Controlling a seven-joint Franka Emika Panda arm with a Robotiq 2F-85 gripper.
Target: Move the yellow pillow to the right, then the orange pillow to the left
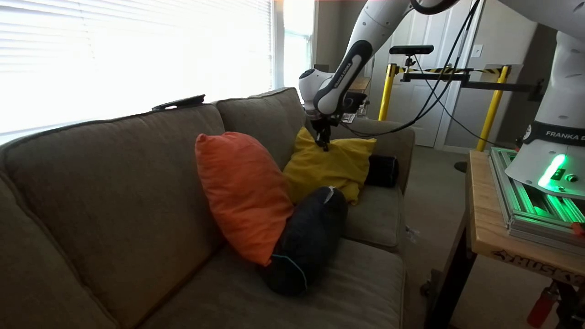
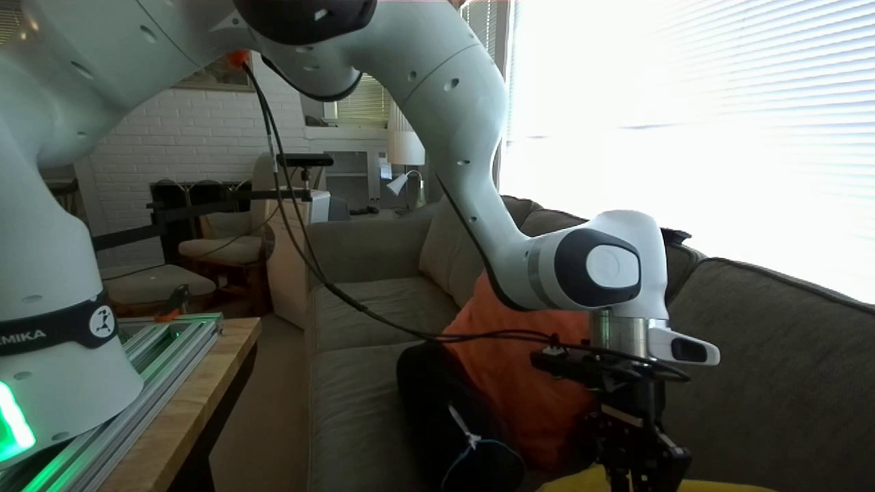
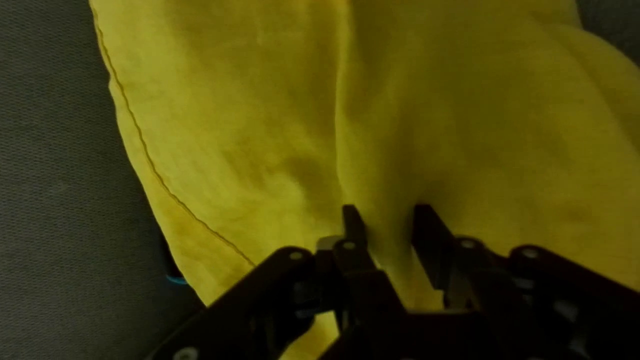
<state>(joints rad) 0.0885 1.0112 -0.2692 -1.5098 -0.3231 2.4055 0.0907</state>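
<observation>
The arm (image 1: 377,25) reads FRANKA EMIKA, the workbench (image 1: 483,212) HUSKY, and the end effector (image 3: 385,225) pinches the yellow pillow (image 1: 327,169).

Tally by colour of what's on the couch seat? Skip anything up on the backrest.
Orange: 1, the orange pillow
Yellow: 1, the yellow pillow
Dark: 2, the bolster and a partly hidden dark item beside the yellow pillow; can't tell what the latter is
Total: 4
</observation>
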